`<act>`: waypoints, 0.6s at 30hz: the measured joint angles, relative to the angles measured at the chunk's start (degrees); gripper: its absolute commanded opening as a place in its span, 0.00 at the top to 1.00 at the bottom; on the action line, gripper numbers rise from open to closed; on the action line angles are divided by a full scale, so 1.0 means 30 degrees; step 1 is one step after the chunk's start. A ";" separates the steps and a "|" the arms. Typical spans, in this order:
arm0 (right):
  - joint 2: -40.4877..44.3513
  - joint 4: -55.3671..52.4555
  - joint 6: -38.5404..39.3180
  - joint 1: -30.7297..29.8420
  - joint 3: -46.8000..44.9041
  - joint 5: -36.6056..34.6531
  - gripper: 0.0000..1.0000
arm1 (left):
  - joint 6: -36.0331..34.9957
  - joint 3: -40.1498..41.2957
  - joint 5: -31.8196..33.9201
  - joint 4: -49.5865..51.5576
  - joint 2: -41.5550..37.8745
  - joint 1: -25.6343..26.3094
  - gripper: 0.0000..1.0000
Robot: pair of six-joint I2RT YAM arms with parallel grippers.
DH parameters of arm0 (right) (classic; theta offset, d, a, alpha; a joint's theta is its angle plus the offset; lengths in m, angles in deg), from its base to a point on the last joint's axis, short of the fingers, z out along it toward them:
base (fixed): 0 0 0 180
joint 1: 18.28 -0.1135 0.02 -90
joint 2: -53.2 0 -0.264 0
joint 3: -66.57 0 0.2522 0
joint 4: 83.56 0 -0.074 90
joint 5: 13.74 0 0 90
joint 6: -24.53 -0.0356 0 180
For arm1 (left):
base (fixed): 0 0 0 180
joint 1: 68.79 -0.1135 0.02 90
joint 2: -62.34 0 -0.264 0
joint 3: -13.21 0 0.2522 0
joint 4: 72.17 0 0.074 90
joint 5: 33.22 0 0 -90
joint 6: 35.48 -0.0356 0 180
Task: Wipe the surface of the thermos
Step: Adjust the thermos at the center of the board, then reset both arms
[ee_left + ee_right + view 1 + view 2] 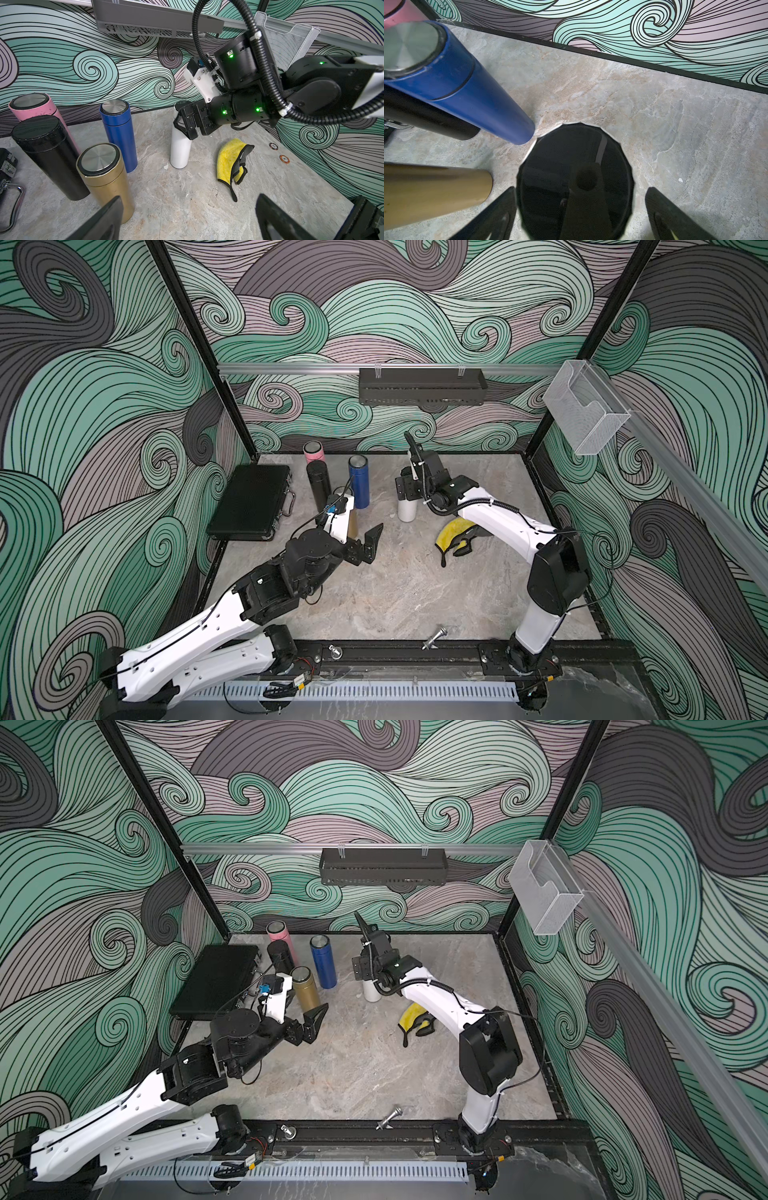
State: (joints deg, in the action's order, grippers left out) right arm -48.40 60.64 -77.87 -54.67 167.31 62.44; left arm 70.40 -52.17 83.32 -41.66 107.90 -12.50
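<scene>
Three walls [374,302] printed with green, mauve and grey swirls close in the cell, with black posts at the corners. An aluminium rail [291,369] runs along the back. The tabletop [415,593] is a grey marbled slab with pale rust veining (a few small white specks lie on it).

A black slotted shelf [422,385] hangs from the rail, and a silver-white mesh holder [582,406] hangs on the right-hand wall. A flat black case [249,502] lies at the table's left edge.

Four thermoses stand upright in a cluster near the back left. They are pink [312,452], black [318,485], blue [359,485] and gold [305,990].

The white thermos [407,510] stands upright apart from them, right of the blue one and near the middle of the back. The right gripper [580,191] is over its black lid, its jaws spread to either side of the lid with a gap showing on one side.

The left gripper [372,543] hangs over bare table in front of the gold thermos, jaws wide apart and holding nothing.

A crumpled yellow cloth [455,537] with dark edging lies on the table just right of the white thermos, under the right arm. Two small round chips [273,145] lie beyond the cloth near the right wall, seen only in the left wrist view.
</scene>
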 measured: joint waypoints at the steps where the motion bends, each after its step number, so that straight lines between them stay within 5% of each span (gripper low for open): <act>1: 0.0117 -0.0051 -0.0007 -0.0022 0.0000 -0.0058 0.00 | 0.0000 0.0000 0.0248 0.0029 -0.0007 0.0000 0.01; 11: 0.4867 -0.0444 -0.0007 -0.0036 -0.1625 -0.0678 0.00 | 0.0189 -0.0262 0.5792 0.0918 -0.0015 -0.0940 0.01; 14: 0.6798 -0.0328 -0.0175 0.0146 -0.2696 -0.0539 0.00 | 0.0940 -0.0248 0.7089 0.1115 0.0000 -0.3257 0.01; 18: 0.9151 -0.0138 -0.0721 0.1173 -0.5304 -0.0073 0.00 | 0.3075 0.0437 0.7344 0.1464 -0.0160 -0.8539 0.01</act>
State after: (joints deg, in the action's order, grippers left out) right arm -20.95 60.22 -80.03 -51.15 151.40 62.22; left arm 79.62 -50.85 105.36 -37.27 107.42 -38.12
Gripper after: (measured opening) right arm 0.998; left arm 0.987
